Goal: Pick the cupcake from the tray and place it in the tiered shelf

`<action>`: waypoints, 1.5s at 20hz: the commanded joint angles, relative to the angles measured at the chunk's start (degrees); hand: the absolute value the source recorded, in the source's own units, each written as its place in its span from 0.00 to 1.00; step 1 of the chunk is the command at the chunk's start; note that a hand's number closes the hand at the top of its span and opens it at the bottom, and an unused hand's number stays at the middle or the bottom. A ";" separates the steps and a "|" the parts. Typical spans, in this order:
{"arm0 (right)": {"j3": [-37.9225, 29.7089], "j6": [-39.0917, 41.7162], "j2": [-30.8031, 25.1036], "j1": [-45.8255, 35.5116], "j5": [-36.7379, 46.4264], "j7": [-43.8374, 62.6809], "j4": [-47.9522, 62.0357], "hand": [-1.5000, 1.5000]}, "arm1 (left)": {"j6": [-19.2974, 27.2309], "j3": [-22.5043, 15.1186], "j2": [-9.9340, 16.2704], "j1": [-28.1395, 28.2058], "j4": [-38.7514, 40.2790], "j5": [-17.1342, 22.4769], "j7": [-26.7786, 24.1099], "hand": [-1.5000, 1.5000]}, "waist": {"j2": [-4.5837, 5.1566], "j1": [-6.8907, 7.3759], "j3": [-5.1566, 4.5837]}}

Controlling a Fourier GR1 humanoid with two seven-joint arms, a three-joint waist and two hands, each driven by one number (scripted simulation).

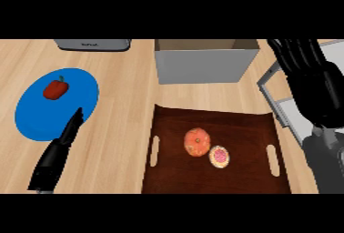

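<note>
Brown tray (174,136) on wooden counter (128,82)

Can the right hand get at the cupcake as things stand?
Probably yes. The cupcake lies uncovered on the tray, beside a tomato that it touches or nearly touches. The right hand is raised at the view's right, open, holding nothing, with nothing between it and the cupcake.

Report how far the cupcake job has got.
Nothing looks done yet: the cupcake lies on the tray beside an orange round item. Neither the right hand, raised near the shelf, nor the left hand holds anything. Picking and placing remain.
</note>
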 commanded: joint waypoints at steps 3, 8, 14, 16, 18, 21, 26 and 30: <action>-1.11 -12.00 1.20 10.40 9.52 2.10 2.07 0.00 | 1.64 0.57 -3.43 -3.35 0.35 0.31 1.43 0.50 | -1.07 -2.84 1.32; -13.70 -24.90 17.00 9.65 -10.45 -1.36 -2.13 1.00 | 1.38 1.32 -5.21 -2.70 0.74 3.26 2.45 0.50 | -2.80 -7.79 4.00; -11.31 -45.52 8.47 31.16 26.87 -2.90 7.44 0.00 | 2.02 1.71 -5.94 -5.69 0.46 3.27 4.27 0.50 | -0.85 -7.18 1.20; -10.66 -52.85 15.46 33.78 29.22 -8.58 5.10 0.00 | 0.38 1.63 -5.24 -6.57 0.59 3.48 4.12 0.50 | -1.15 -5.10 1.31; -6.11 -58.34 17.27 36.88 26.62 -13.61 1.01 0.00 | 0.38 0.93 -6.30 -9.57 2.52 3.03 6.74 0.50 | -1.23 -4.10 1.42; 5.18 -58.71 17.48 45.59 20.62 -20.86 -5.77 0.00 | -1.10 1.84 -7.96 -12.03 6.99 3.08 4.18 0.50 | -1.17 -2.83 1.37; 15.30 -53.18 13.27 54.14 35.04 -7.99 -8.85 0.00 | -1.43 0.49 -8.72 -13.96 4.42 2.47 8.68 0.50 | -1.00 -1.35 1.19; 17.54 -53.05 8.10 52.12 47.13 10.53 -15.81 0.00 | -1.33 0.52 -10.06 -15.59 8.34 0.41 5.50 0.50 | -0.63 -0.67 1.06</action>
